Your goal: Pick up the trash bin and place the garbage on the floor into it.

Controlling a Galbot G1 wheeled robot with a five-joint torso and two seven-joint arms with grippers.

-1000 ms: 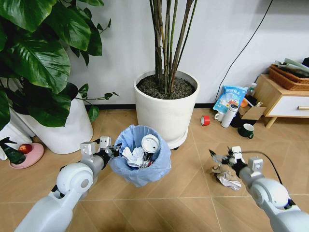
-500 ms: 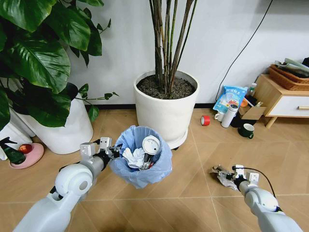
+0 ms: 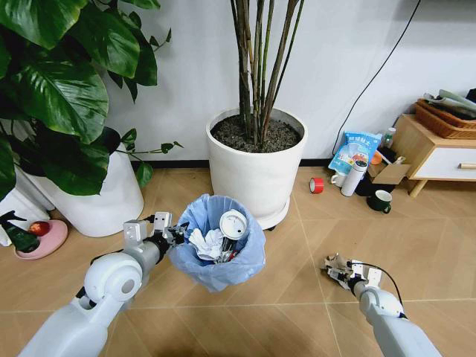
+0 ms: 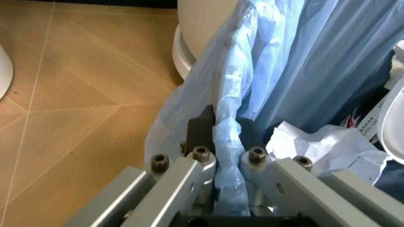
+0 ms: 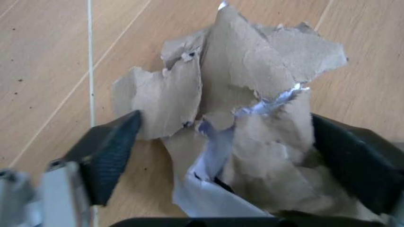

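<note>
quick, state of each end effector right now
Left end effector: shut on the trash bin liner rim.
Right end effector: open, fingers either side of the crumpled paper on the floor.

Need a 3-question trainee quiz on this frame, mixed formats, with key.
1. True or false: the left gripper is shut on the trash bin liner's rim.
2. The crumpled paper on the floor sits: A) between the right gripper jaws, B) in the bin, C) on the cabinet.
3. Fill in: the white round lid lies inside the ____.

Key: 1 true; 2 A; 3 trash bin.
</note>
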